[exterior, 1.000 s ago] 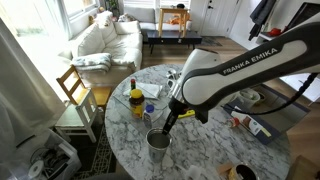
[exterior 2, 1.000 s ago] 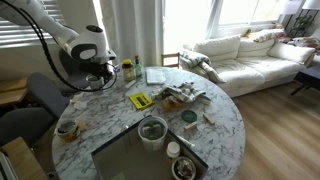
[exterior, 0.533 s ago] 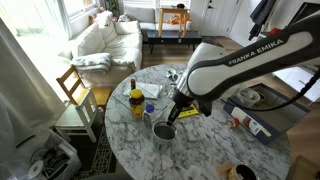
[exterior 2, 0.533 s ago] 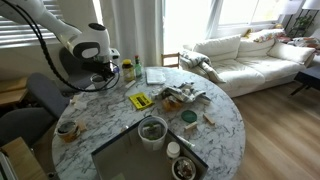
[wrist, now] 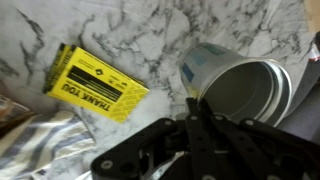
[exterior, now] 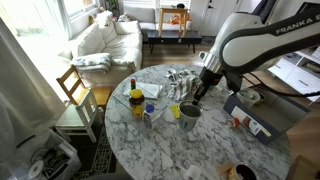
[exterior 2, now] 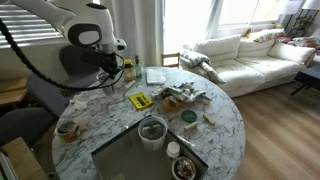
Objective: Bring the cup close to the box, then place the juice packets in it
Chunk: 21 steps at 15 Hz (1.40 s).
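Observation:
The silver-grey metal cup [exterior: 189, 118] is in the middle of the round marble table [exterior: 200, 155]. It is tilted in the wrist view [wrist: 243, 86], its open mouth facing the camera. My gripper [exterior: 194, 101] is shut on the cup's rim [wrist: 190, 108]. A flat yellow packet [wrist: 96, 84] lies on the marble just beside the cup and also shows in an exterior view [exterior 2: 140, 100]. The large grey box [exterior 2: 125, 160] sits at the table's near edge there; in the opposite view it is to the right of the cup [exterior: 262, 118]. The arm partly hides the cup in that exterior view.
A yellow-topped bottle [exterior: 136, 100] and small jars stand near the cup. A crumpled grey-and-white striped cloth lies mid-table. A round dark-filled bowl [exterior 2: 152, 130] sits by the box. A wooden chair [exterior: 75, 90] and a sofa [exterior: 105, 40] stand beyond the table.
My gripper has carried the cup from near the table's edge across the marble toward the middle, closer to the box and the yellow packet. Nothing else has moved.

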Motion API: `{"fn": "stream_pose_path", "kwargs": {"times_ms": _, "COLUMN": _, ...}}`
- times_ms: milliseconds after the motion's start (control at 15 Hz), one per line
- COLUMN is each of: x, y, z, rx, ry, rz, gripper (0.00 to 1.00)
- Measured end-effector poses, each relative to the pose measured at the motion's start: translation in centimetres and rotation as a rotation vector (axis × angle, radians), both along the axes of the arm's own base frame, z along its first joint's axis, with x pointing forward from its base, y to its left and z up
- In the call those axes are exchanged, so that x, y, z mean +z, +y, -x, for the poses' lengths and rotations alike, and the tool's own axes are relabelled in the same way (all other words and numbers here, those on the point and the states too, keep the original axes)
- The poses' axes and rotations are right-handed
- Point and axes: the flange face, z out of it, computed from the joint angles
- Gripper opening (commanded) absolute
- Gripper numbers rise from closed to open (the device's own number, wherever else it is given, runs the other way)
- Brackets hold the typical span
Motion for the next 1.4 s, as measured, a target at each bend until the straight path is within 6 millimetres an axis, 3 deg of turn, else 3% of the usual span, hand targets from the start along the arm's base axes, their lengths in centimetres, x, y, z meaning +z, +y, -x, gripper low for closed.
{"fn": "stream_pose_path", "kwargs": {"times_ms": 200, "x": 0.7, "y": -4.7, "z": 1.9, "rx": -0.109, "ry": 0.012, "rz": 0.065, "gripper": 0.01}}
{"fn": "stream_pose_path", "kwargs": {"times_ms": 333, "x": 0.0, "y": -6.2, "z": 2.9, "rx": -0.146, "ry": 0.031, "rz": 0.062, "gripper": 0.01}}
{"fn": "stream_pose_path", "kwargs": {"times_ms": 800, "x": -4.4, "y": -6.4, "z": 4.7, "rx": -0.176, "ry": 0.113, "rz": 0.039, "gripper": 0.01}}
{"fn": "stream_pose_path", "kwargs": {"times_ms": 867, "x": -4.9, "y": -6.3, "z": 4.8, "rx": -0.178, "ry": 0.121, "rz": 0.037, "gripper": 0.10}}
{"fn": "stream_pose_path", "kwargs": {"times_ms": 933, "x": -5.2, "y": -6.3, "z": 4.8, "rx": -0.181, "ry": 0.126, "rz": 0.034, "gripper": 0.30}}
{"fn": "stream_pose_path", "kwargs": {"times_ms": 1400, "x": -4.5, "y": -6.3, "z": 4.2, "rx": -0.201, "ry": 0.071, "rz": 0.024, "gripper": 0.81}}
